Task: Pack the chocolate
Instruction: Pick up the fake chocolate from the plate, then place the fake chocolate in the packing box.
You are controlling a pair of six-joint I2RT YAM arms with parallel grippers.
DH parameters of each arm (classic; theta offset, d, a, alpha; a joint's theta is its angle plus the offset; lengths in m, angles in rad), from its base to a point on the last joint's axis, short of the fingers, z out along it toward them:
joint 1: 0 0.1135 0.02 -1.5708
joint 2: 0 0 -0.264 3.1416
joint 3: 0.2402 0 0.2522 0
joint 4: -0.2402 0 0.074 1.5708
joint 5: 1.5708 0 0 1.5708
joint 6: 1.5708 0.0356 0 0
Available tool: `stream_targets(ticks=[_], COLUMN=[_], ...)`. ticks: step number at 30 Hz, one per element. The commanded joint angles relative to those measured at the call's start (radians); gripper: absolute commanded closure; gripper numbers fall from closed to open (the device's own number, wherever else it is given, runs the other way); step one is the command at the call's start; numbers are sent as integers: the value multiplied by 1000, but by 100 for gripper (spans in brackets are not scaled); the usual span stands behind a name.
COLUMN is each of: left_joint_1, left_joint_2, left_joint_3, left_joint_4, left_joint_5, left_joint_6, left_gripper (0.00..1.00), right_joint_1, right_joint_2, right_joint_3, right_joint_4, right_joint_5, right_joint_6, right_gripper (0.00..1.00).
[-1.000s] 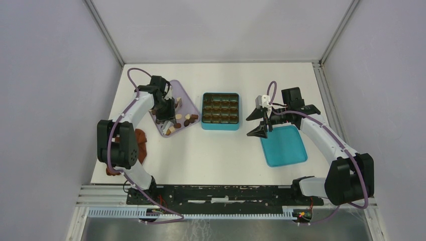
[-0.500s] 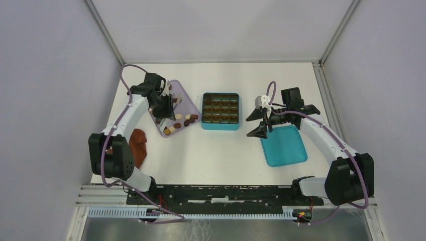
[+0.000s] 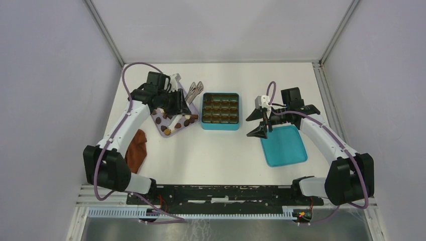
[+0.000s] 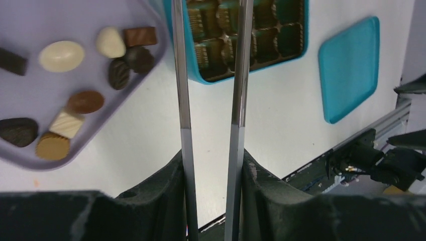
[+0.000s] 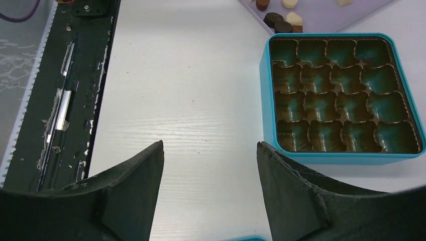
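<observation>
Several small chocolates [image 3: 177, 122], dark, tan and cream, lie in the lilac tray [image 3: 182, 129] at the left. The left wrist view shows them [image 4: 63, 55] on the tray [image 4: 50, 20] too. My left gripper [image 3: 182, 100] is shut on metal tongs [image 3: 194, 90], held above the tray's right side. In the left wrist view the gripper [image 4: 212, 158] pinches the two tong arms [image 4: 182, 75], which stay apart with nothing between them; their tips are out of view. The teal box [image 3: 220, 127] of empty cells stands at centre. My right gripper [image 3: 255, 124] is open and empty, to the right of the box.
The teal lid [image 3: 284, 145] lies flat at the right, under my right arm. A reddish-brown cloth [image 3: 136, 149] lies near the table's left edge. The right wrist view shows the box [image 5: 264, 90] ahead of the open gripper [image 5: 210, 145] and the dark front rail [image 5: 80, 100].
My left arm has swung out and the gripper has lifted off the tray and turned right, tongs now pointing past the tray's far corner. The right arm has not moved.
</observation>
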Motion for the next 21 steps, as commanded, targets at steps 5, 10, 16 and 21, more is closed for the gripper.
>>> stream_targets(ticks=[5, 10, 16, 21], left_joint_1=[-177, -243, -274, -277], left_joint_2=[67, 162, 241, 287], left_joint_3=[29, 95, 145, 188], left_joint_4=[193, 171, 141, 114], left_joint_5=[-30, -139, -216, -256], left_joint_6=[-141, -142, -126, -112], left_gripper=[88, 88, 87, 83], right_joint_1=[4, 4, 4, 4], right_joint_2=[-14, -18, -23, -21], right_joint_3=[36, 33, 32, 32], right_joint_4=[30, 36, 36, 34], right_joint_5=[15, 19, 18, 14], right_joint_6=[8, 13, 12, 10], right_gripper=[26, 25, 25, 25])
